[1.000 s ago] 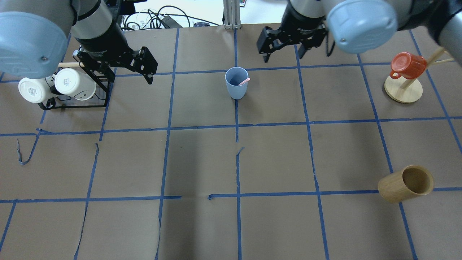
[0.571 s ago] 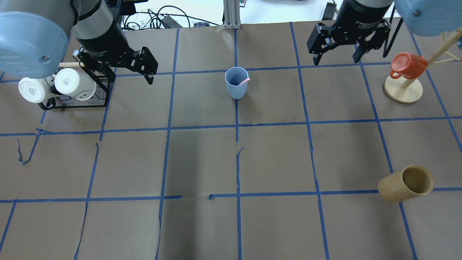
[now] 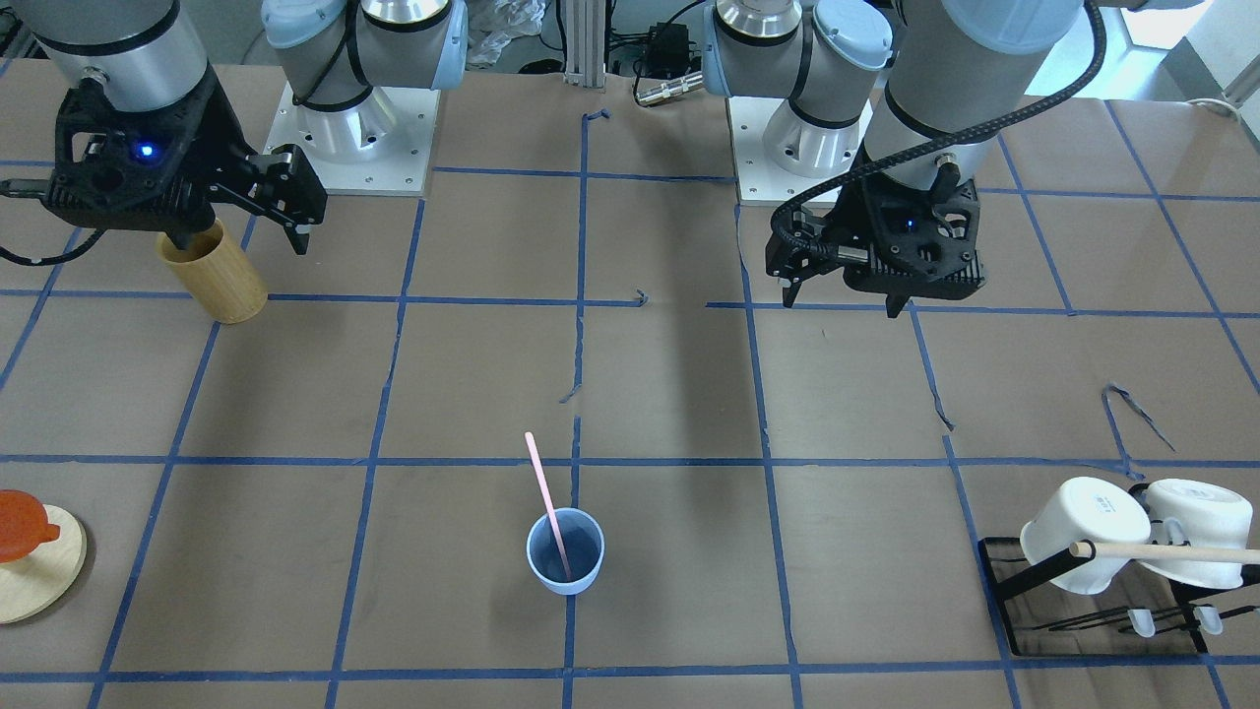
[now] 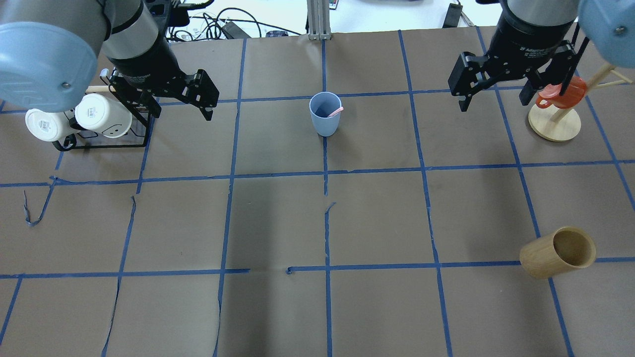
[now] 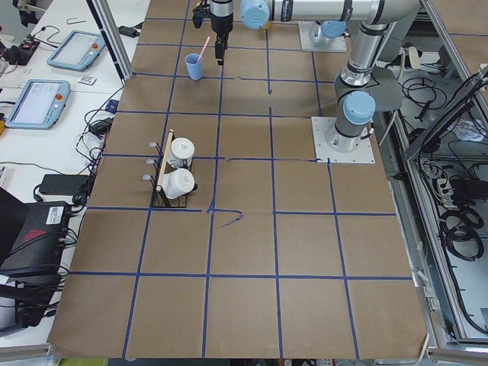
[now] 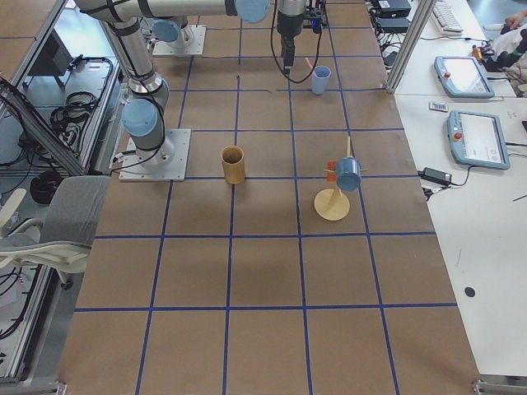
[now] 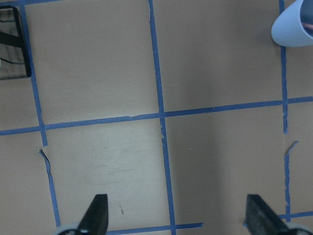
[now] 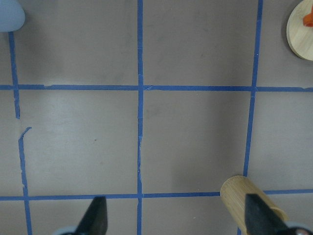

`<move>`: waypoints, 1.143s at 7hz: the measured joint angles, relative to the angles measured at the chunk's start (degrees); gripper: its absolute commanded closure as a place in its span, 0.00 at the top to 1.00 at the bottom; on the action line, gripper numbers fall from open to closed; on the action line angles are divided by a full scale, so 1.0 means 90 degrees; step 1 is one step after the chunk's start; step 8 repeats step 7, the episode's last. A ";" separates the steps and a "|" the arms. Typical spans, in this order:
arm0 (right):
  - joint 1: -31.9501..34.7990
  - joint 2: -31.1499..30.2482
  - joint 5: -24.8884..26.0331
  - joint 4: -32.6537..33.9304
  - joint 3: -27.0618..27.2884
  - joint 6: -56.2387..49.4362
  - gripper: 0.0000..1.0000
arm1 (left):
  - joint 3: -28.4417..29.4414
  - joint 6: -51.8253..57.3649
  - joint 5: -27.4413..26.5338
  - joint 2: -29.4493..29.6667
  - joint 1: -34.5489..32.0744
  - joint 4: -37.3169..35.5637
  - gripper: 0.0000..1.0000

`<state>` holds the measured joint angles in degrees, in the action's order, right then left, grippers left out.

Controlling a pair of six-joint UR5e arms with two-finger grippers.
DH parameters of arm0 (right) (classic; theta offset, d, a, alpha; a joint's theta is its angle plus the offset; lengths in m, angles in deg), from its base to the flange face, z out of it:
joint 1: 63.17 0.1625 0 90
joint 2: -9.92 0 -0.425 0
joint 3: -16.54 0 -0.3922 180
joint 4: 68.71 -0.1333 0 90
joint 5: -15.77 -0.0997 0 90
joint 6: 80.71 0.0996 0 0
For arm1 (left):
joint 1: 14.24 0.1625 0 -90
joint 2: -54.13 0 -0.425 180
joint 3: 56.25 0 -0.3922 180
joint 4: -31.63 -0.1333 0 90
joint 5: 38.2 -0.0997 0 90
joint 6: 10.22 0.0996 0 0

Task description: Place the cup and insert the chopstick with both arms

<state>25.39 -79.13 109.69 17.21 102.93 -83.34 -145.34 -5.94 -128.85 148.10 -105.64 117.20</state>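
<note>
The light-blue cup [image 4: 325,119] stands upright near the table's far middle, also seen in the front-facing view [image 3: 564,576]. The pale pink chopstick [image 3: 543,490] stands in it, leaning on the rim, its tip [image 4: 337,111] poking out. My left gripper [image 4: 181,106] is open and empty, raised well left of the cup; its wrist view [image 7: 177,218] shows the cup [image 7: 293,29] at top right. My right gripper [image 4: 492,103] is open and empty, raised far right of the cup, and in its wrist view [image 8: 177,218] it hangs over bare paper.
A black rack [image 4: 104,141] with two white mugs sits at far left. A red mug [image 4: 560,89] hangs on a wooden stand [image 4: 554,124] at far right, close behind the right gripper. A tan bamboo holder [image 4: 558,253] stands near right. Blue tape gridlines cross the brown paper.
My right gripper has swung away from beside the cup to the right, towards the red mug stand. The left gripper has barely shifted. Cup and chopstick have not moved.
</note>
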 measured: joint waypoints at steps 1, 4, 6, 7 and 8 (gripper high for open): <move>0.0002 0.0003 -0.0008 -0.0002 0.0006 -0.0001 1.00 | -0.0006 -0.0004 0.0002 -0.0001 0.0000 0.0005 1.00; 0.0013 0.0028 -0.0021 0.0019 0.0001 0.0008 1.00 | -0.0013 -0.0007 0.0018 0.0010 -0.0012 0.0016 1.00; 0.0067 0.0037 -0.0072 0.0009 -0.0007 0.0226 1.00 | -0.0013 -0.0007 0.0003 0.0030 -0.0052 0.0020 1.00; 0.0182 0.0049 -0.0076 0.0004 -0.0007 0.0459 1.00 | -0.0014 -0.0007 -0.0003 0.0034 -0.0065 0.0022 1.00; 0.0182 0.0049 -0.0076 0.0004 -0.0007 0.0459 1.00 | -0.0014 -0.0007 -0.0003 0.0034 -0.0065 0.0022 1.00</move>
